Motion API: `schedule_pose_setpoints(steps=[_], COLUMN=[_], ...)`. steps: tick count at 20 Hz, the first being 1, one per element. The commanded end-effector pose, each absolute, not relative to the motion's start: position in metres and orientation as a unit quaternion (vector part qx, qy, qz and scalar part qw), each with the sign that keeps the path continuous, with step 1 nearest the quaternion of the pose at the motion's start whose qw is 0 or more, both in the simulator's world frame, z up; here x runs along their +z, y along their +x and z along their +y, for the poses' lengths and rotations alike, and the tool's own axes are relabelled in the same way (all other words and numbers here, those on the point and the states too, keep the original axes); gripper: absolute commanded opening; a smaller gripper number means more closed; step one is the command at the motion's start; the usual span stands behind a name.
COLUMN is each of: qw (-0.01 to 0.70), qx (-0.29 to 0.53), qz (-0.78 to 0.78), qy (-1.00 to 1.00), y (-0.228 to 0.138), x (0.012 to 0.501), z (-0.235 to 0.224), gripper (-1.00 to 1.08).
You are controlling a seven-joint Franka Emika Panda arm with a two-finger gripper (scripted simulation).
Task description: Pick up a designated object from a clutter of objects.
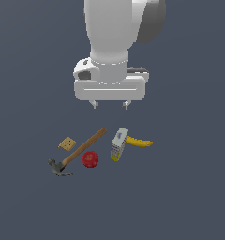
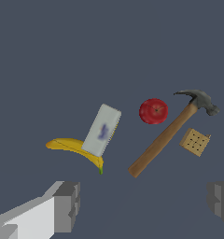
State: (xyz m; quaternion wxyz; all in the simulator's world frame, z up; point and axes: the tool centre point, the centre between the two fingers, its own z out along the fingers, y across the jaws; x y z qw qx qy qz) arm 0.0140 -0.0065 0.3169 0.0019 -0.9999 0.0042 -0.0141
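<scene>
Clutter sits in the lower middle of the exterior view on a plain dark floor, and the gripper (image 1: 109,104) hangs above it in the upper middle of the frame, its two short fingertips spread wide with nothing between them. Below and slightly toward the exterior view's right of the gripper lies the white-and-yellow box (image 1: 118,144), white end up-frame and yellow end down-frame, tilted a little. A banana (image 1: 139,142) lies just beside it on the exterior view's right, apparently touching its upper part. A red apple (image 1: 90,159) sits near the box on the exterior view's left, and a wooden-handled hammer (image 1: 80,152) runs diagonally beyond it, with a tan cracker (image 1: 67,143) near its handle. In the wrist view the box (image 2: 101,130) shows its pale top with a blue mark near the frame's centre, overlapping the banana (image 2: 76,149); the apple (image 2: 153,111), hammer (image 2: 167,133) and cracker (image 2: 195,141) stand apart from it. Both fingers (image 2: 66,206) show at the lower corners, well apart and empty. The step in hand looks like the approach, before any descent. The next move probably calls for centring over the box, turning the wrist so the fingers straddle its narrow sides, and descending clear of the banana.
</scene>
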Motion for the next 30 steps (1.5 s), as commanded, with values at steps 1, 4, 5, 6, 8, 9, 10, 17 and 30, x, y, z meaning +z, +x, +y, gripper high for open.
schedule_pose_setpoints(steps=[1,4,5,6,8,9,10,17,30], qw=[0.002,0.004,0.005,0.007,0.011,0.012,0.013,0.012,0.007], qx=[-0.014,-0.011,-0.008,-0.004,0.002,0.005,0.006,0.005,0.004], qz=[0.004,0.003,0.002,0.000,-0.002,-0.003,-0.004,0.002,0.087], qy=[-1.000,-1.000,-1.000,-1.000,-1.000,-1.000,-1.000,-1.000,-0.996], y=[0.014,0.013,0.012,0.011,0.008,0.007,0.007,0.008,0.025], x=[0.317,0.316,0.315,0.313,0.311,0.311,0.310,0.307,0.265], z=[-0.007,-0.002,0.002,0.006,0.015,0.017,0.019,0.018,0.022], gripper=[1.00,1.00,1.00,1.00,1.00,1.00,1.00,1.00,1.00])
